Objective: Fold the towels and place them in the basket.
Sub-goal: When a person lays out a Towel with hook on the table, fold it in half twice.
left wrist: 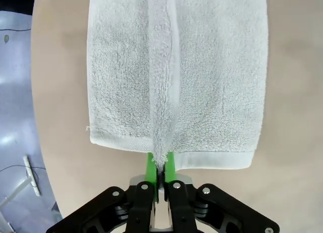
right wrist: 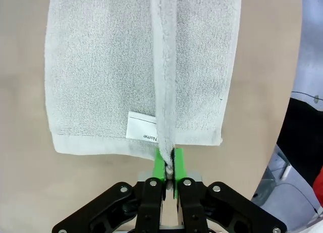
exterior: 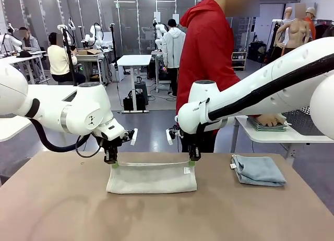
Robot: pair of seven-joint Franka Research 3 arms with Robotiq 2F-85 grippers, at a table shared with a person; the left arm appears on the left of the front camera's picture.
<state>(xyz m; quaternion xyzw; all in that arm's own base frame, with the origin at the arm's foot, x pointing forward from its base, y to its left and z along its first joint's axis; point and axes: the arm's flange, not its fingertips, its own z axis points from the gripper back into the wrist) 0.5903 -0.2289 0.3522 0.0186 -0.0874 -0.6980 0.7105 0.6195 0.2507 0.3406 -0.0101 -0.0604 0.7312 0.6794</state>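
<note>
I see the cream-white towel [exterior: 151, 178] on the table [exterior: 52, 209], long axis left to right. My left gripper [exterior: 112, 163] is clenched on the left end of its raised edge and my right gripper [exterior: 192, 160] on the right end, one arm over each. The folded light blue towel [exterior: 258, 169] lies to the right.

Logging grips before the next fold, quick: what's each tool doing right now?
Left tool: closed, pinching one end of the cream-white towel.
Right tool: closed, pinching the same towel's other end.
</note>
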